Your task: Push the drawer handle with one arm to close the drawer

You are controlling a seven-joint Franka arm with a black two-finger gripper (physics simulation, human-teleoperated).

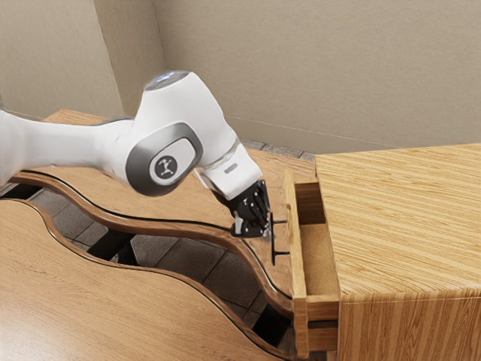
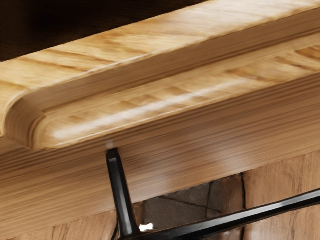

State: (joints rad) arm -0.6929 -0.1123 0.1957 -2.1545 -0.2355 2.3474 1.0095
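One wavy-edged desk (image 1: 150, 209) spreading beneath one arm (image 1: 175, 98). One set of fingers (image 1: 261, 216) hanging beside the handle; cannot tell how wide they are standing, or whether they are touching it. One black handle (image 1: 273, 244), one bar on two posts, projecting from the drawer front toward the exterior view's left, its long axis running parallel to the front. In the wrist view the bar is running out of frame. One drawer (image 1: 299, 286) standing partly open, front jutting from one cabinet (image 1: 406, 226), itself being cut off at the exterior view's right.
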